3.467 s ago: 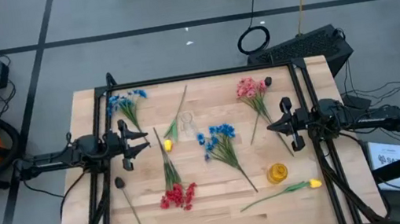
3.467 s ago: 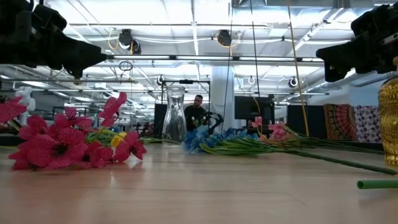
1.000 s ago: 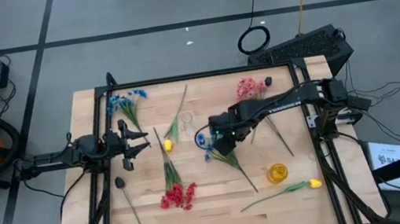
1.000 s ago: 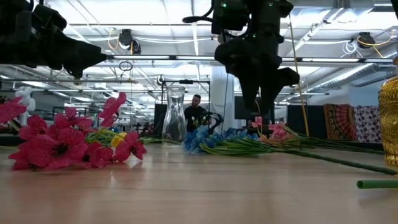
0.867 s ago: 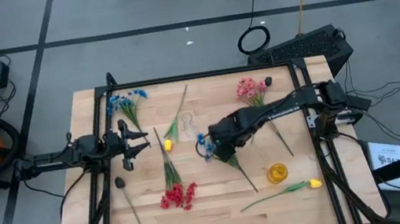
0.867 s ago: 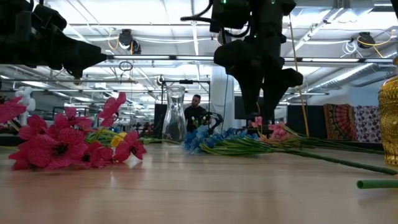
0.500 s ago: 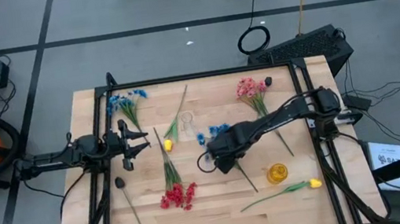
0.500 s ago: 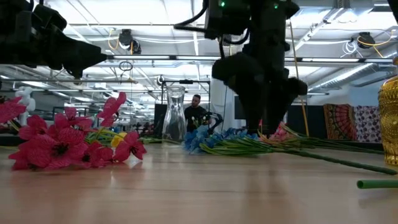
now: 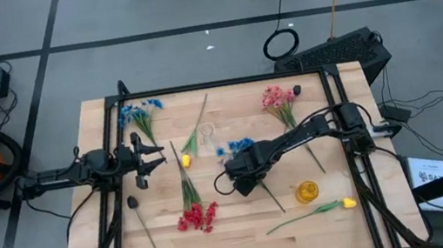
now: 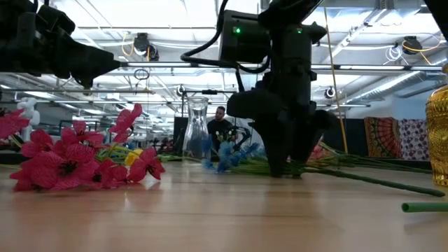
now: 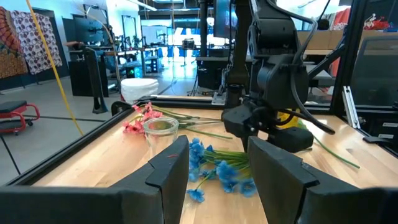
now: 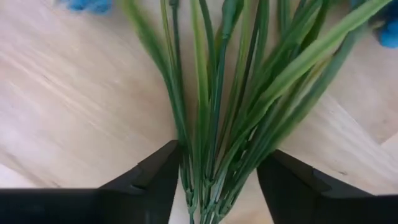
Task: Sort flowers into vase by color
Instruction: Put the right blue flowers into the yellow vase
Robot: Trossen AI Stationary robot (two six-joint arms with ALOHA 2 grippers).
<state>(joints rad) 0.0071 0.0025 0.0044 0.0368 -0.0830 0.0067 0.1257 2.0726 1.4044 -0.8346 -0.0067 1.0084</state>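
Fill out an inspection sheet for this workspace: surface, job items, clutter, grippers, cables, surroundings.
Surface: wooden table, black frame around it.
Job items: blue bunch at centre, its stems between the right fingers; second blue bunch at far left; pink spray far right; red cluster near edge; yellow buds and; dark bud on a long stem; glass vase upright; yellow vase near right.
Clutter: nothing seen.
Grippers: right gripper down at table level, open astride the stems; left gripper open, waiting at left.
Cables: several on the floor beyond the table.
Surroundings: person far behind the table.
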